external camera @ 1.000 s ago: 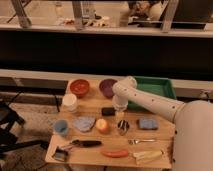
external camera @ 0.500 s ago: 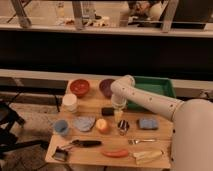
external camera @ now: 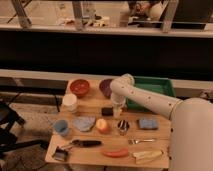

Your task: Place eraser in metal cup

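Wooden table (external camera: pixel 90 106); jaws (external camera: pixel 117 113) beside eraser (external camera: pixel 107 111), behind metal cup (external camera: pixel 123 127), opening unclear.

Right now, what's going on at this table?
A white robot arm reaches over a wooden table crowded with bowls, cups and utensils. Its hand hangs low right beside the eraser, which lies flat on the wood. The metal cup stands just in front, nearer the camera. The eraser is not yet in it.

I saw wooden table (external camera: pixel 90 152) near, dark counter wall (external camera: pixel 100 52) behind, railing posts (external camera: pixel 77 15) far, dim warm light.
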{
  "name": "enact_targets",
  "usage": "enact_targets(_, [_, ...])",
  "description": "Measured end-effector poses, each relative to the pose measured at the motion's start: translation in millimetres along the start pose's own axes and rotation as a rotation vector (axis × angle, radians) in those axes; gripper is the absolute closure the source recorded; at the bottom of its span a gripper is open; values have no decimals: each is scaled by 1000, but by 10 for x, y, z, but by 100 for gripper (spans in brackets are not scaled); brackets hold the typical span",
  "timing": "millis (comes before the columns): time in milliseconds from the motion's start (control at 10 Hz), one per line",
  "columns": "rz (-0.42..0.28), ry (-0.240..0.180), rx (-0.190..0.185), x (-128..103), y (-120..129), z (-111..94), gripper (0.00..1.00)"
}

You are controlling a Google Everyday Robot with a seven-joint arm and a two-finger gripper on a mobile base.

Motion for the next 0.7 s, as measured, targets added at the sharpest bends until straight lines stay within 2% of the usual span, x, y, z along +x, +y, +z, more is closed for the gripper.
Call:
enact_targets(100, [1, -3, -4, 4, -5, 14, 61])
enact_targets(300, [5, -11, -13, 17, -21, 47, 66])
enact_targets(500, [7, -15, -14, 21, -28, 49, 77])
enact_targets(700, [5, -14, -16, 15, -23, 41, 77])
